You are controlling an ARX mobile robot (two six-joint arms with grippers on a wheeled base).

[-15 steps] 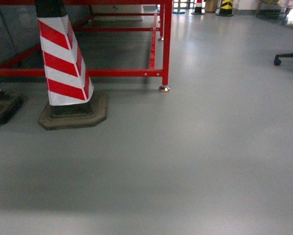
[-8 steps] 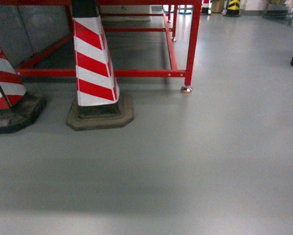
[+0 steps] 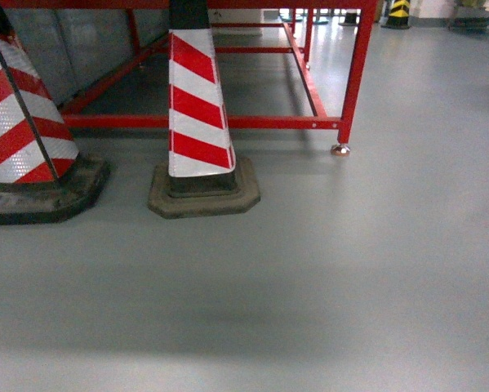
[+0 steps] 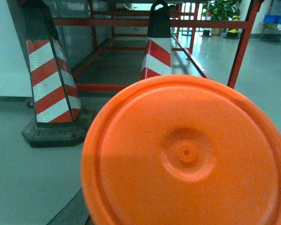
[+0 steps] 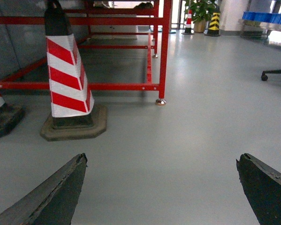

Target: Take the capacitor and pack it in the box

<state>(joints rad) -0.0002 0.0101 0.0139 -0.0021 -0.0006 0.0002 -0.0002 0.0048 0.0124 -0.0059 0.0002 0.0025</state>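
Two red-and-white striped cones stand on the grey floor in the head view, one at centre-left on a dark octagonal base, the second cone at the left edge on its own dark base. Behind them a red metal frame runs across the upper half of the frame, its right leg ending in a small metal foot on the floor. Neither arm shows in the head view.

Left wrist view: big orange round lid-like disc fills the lower right, close to the lens, small hub at its middle. Left gripper itself is only partly hidden behind it, its fingers partly apart and closed on it. Striped cones and red frame sit in the upper half behind the disc.

Right wrist view: right gripper has its two dark fingers spread wide at the lower left and lower right corners, nothing between them, only bare floor. One cone left of centre, red frame behind it, a potted plant and a yellow-black post at upper right, a chair base at the right edge.

Capacitor: the orange round thing held in the left gripper. Pink box: not visible in any view, location cannot be told.
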